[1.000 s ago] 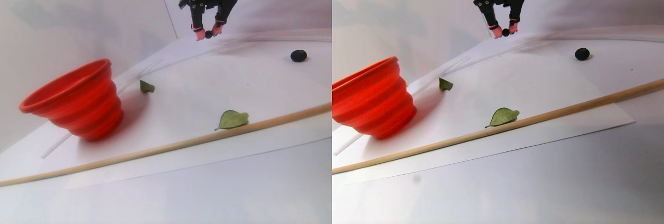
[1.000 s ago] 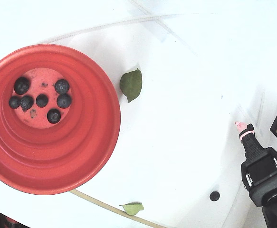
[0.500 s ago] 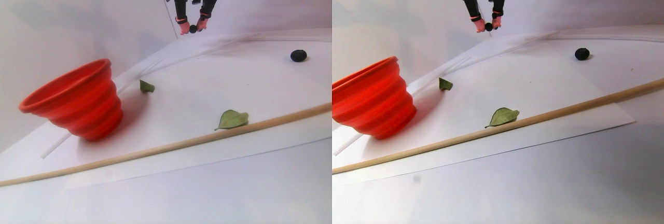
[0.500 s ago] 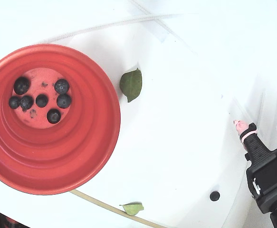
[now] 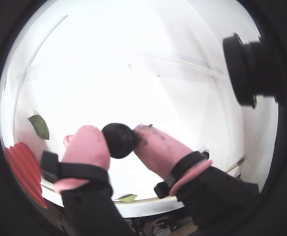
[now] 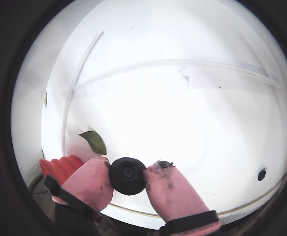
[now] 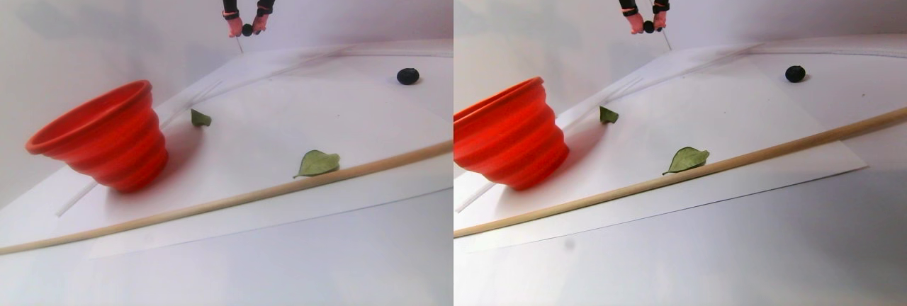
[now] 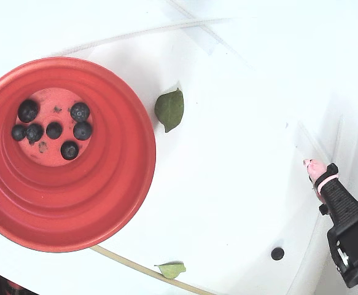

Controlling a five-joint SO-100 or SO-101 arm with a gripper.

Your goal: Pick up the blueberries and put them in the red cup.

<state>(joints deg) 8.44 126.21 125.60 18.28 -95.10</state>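
Risen higher and nearer the red cup (image 7: 106, 136) — jaws clamping one blueberry (image 6: 127, 176) over white paper (image 7: 283, 129) — pale walls behind.

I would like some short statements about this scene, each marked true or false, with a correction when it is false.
1. The gripper is shut on a blueberry. True.
2. The red cup is empty. False: six blueberries in the cup lie on its bottom in the fixed view.
3. One loose blueberry lies on the white sheet, apart from the cup. True.
4. In the stereo pair view, the gripper is low inside the cup. False: it is high above the sheet, to the right of the cup.
5. Both green leaves lie inside the cup. False: one leaf lies beside the cup, the other leaf by the wooden stick.
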